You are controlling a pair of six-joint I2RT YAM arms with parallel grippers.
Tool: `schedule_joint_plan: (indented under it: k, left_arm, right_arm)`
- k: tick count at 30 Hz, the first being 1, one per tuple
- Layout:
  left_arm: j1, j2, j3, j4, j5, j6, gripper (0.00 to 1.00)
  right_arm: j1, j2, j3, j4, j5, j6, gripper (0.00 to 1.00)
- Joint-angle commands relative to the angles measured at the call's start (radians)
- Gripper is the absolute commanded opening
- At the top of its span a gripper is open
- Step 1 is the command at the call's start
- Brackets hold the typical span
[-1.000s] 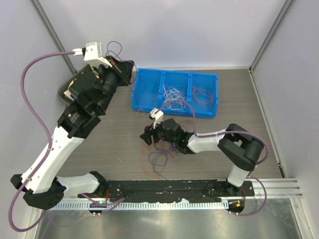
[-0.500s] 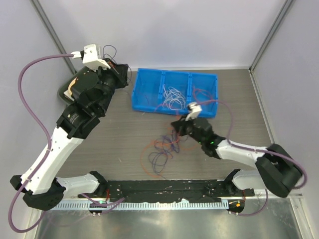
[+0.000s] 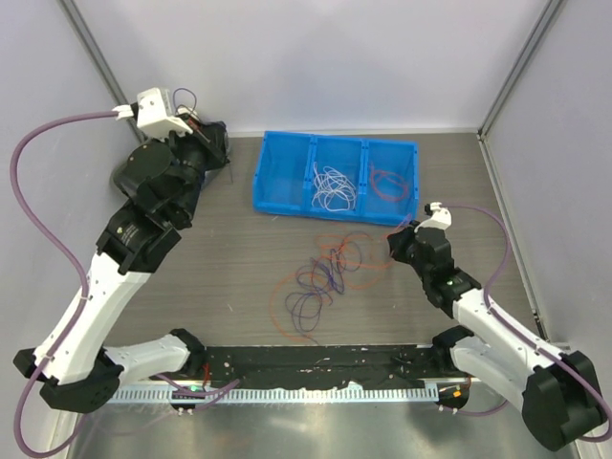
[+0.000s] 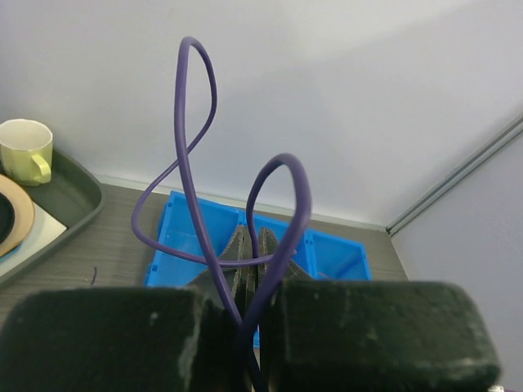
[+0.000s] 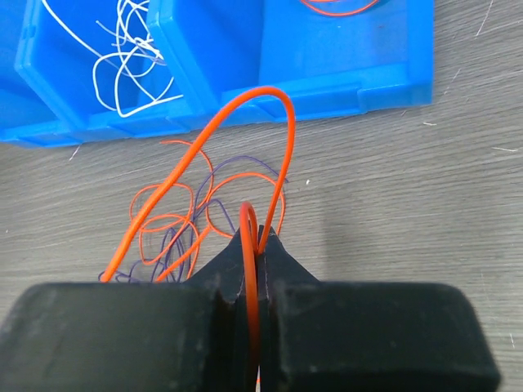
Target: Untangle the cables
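The loose cables lie in a tangle (image 3: pixel 320 282) of orange and purple loops on the table (image 3: pixel 229 258), in front of the bin (image 3: pixel 335 137) and between the two arms. In the right wrist view the tangle (image 5: pixel 188 220) sits just ahead of the fingers, on the near side of the bin (image 5: pixel 327 73). The right gripper (image 3: pixel 394 247), low over the table to the right of the tangle, is closed on an orange cable (image 5: pixel 263 90). This cable is pinched between the tips of the right gripper (image 5: pixel 253 237), arches up in a tall loop and runs down toward the tangle. White cables (image 3: pixel 332 186) are curled in the bin's middle compartment, and an orange coil (image 3: pixel 385 182) lies in its right one. The left gripper (image 3: pixel 218 142) is raised at the far left, well apart from the tangle and left of the bin. In its wrist view the left gripper (image 4: pixel 252 245) is clamped on a purple cable (image 4: pixel 283 158), which rises from the fingers in two loops. Beyond it to the left, a tray (image 4: pixel 73 196) holds a cup (image 4: pixel 24 147).
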Motion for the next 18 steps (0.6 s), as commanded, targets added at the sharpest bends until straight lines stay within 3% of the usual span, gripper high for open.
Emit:
schedule_joint_plan:
  k: [1, 12, 18]
  left_arm:
    - [0.006, 0.056, 0.000, 0.046, 0.034, 0.010, 0.00]
    - [0.117, 0.327, 0.155, 0.091, 0.229, -0.010, 0.00]
    - [0.137, 0.502, 0.141, 0.206, 0.279, 0.006, 0.00]
  right_arm:
    - [-0.003, -0.068, 0.037, -0.062, -0.014, 0.002, 0.01]
    - [-0.005, -0.120, 0.041, -0.062, -0.023, 0.007, 0.01]
    - [-0.003, -0.125, 0.064, -0.123, 0.006, -0.007, 0.01]
